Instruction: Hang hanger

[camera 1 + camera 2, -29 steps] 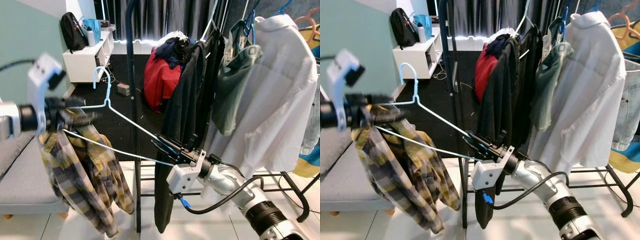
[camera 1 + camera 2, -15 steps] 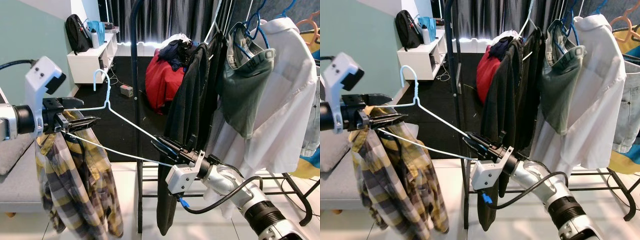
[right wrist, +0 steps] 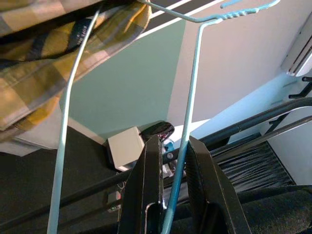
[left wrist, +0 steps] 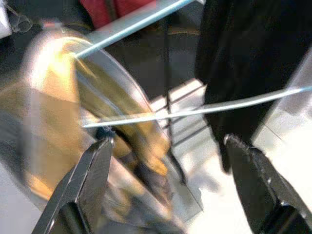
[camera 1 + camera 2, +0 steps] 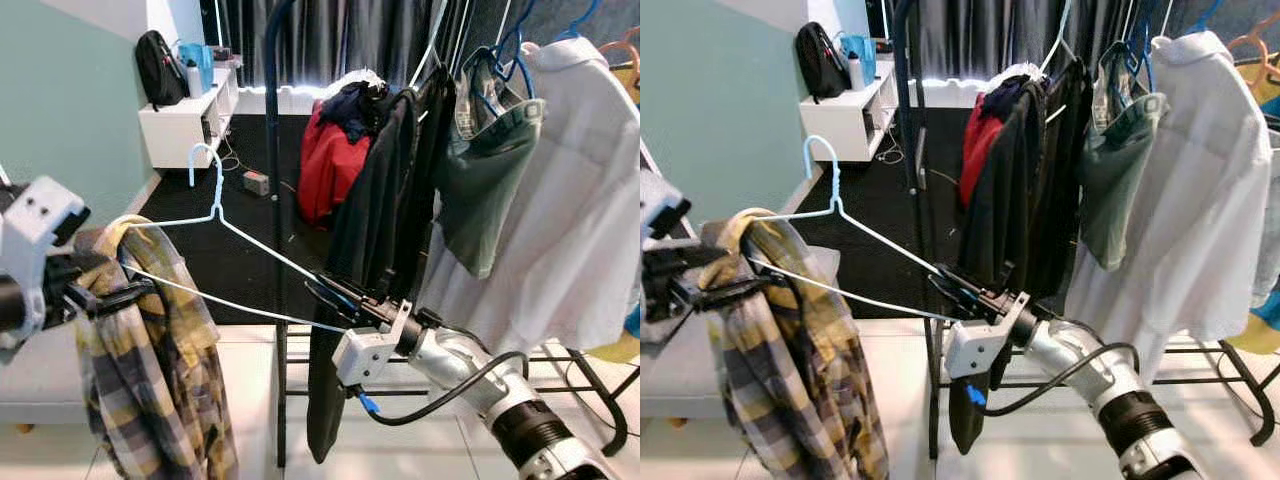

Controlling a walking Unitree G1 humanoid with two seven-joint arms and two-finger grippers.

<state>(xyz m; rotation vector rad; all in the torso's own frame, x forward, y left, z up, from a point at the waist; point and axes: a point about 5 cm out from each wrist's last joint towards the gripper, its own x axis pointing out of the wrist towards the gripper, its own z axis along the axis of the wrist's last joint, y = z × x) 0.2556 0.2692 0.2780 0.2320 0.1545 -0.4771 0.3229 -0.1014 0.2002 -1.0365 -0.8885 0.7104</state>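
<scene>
While our right gripper is clamping its fingers on the pale blue hanger, our left gripper is spreading open fingers. The plaid shirt is draping from the hanger's other end beside the black rack.

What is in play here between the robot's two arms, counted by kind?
Light blue wire hanger: 1
Yellow plaid fabric shirt: 1
Black-fingered end effectors, the left end effector and the right end effector: 2
Total: 4

silver arms | white wrist blocks | black cable | long black fingers
</scene>
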